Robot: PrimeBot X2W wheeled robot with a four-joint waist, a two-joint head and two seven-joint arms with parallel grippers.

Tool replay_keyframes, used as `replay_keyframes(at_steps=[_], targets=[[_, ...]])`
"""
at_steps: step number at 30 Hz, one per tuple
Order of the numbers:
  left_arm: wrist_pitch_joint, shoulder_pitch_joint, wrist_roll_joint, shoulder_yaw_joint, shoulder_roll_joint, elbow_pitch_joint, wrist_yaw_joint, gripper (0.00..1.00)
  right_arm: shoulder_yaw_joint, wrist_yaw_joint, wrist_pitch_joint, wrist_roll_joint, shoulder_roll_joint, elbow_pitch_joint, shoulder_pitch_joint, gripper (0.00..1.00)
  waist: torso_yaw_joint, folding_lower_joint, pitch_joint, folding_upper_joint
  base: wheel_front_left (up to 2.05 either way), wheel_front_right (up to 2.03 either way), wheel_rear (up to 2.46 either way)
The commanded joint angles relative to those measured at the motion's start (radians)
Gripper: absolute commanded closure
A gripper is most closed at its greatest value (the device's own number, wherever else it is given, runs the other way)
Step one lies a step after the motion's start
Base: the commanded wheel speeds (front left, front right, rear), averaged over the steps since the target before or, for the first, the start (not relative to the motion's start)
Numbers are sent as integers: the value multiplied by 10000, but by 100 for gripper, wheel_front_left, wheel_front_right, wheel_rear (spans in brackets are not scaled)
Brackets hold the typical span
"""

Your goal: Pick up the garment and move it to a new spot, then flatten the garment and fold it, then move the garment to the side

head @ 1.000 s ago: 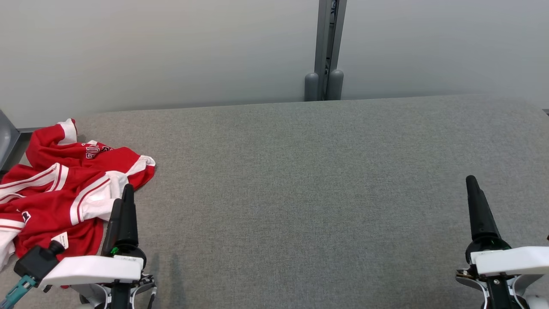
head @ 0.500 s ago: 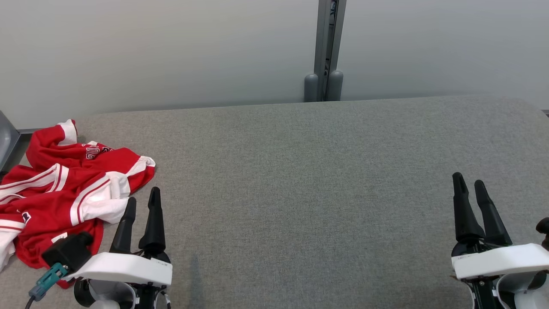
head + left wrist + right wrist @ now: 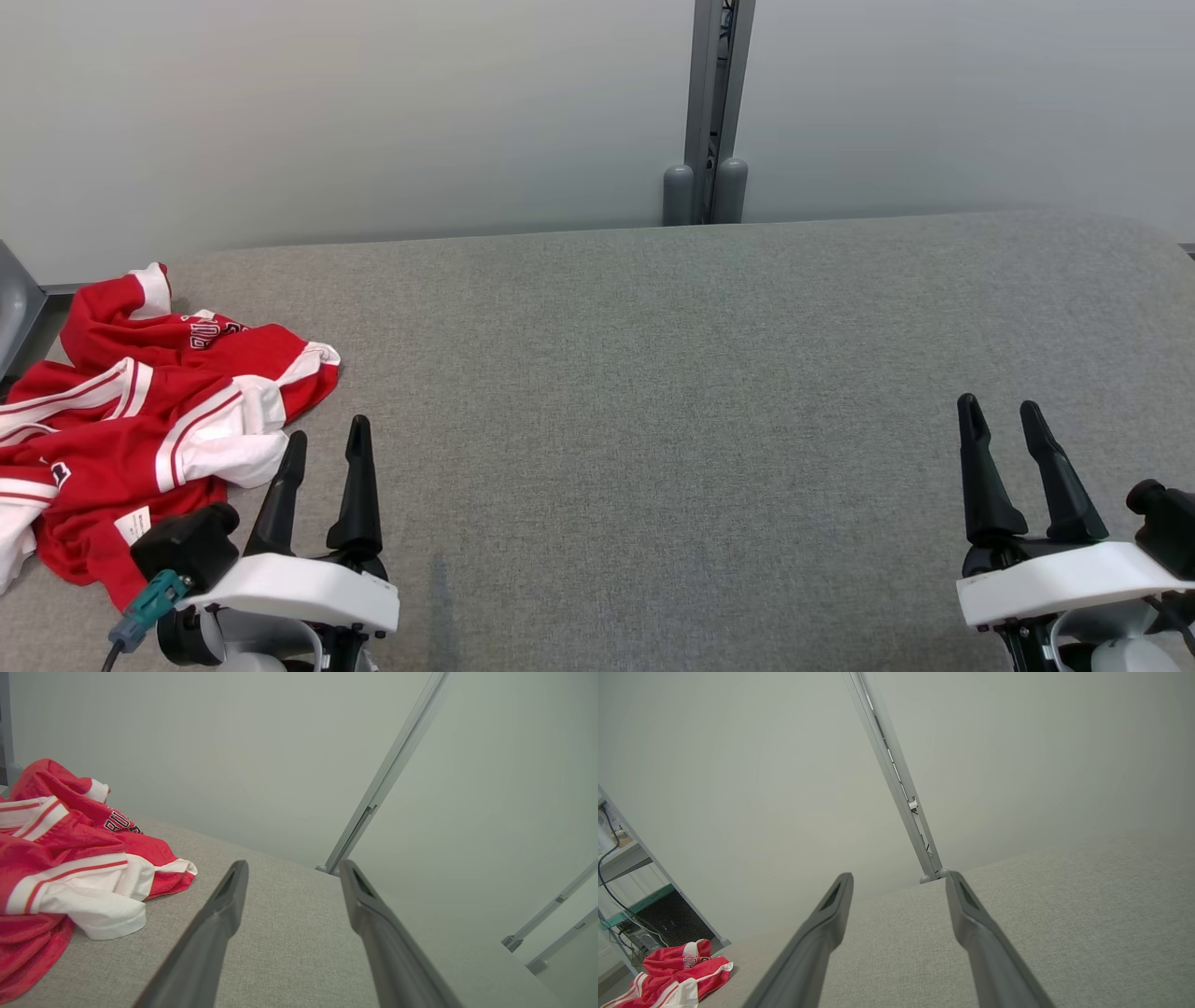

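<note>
Both pincers gape empty, left pincer (image 3: 327, 429) just beside the crumpled garment (image 3: 140, 411) at the left worktop (image 3: 653, 373) edge, right pincer (image 3: 998, 405) well away; risk: shallow pinch may catch one layer, dragging it off.

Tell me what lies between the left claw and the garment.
Between left claw and garment: just a bare strip of grey surface, shown in the head view.
</note>
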Motion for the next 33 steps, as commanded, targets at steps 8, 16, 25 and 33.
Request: replay_keyframes(at_steps=[8, 16, 25, 33], targets=[[-267, -209, 917, -101, 71, 51, 150, 0, 12, 39, -280, -999, -97, 8, -100, 0, 16, 0, -9, 0, 0, 0, 0], [-452, -226, 1622, -210, 77, 72, 296, 0, 53, 40, -469, -1779, -98, -17, -122, 0, 27, 0, -22, 0, 0, 0, 0], [-622, -251, 2254, -279, 83, 68, 390, 0, 121, 43, -639, -2485, -102, -79, -145, 0, 8, 0, -26, 0, 0, 0, 0], [-795, -243, 2815, -346, 87, 41, 460, 0, 159, 44, -805, -3073, -108, -70, -98, 0, -1, 0, -40, 0, 0, 0, 0]])
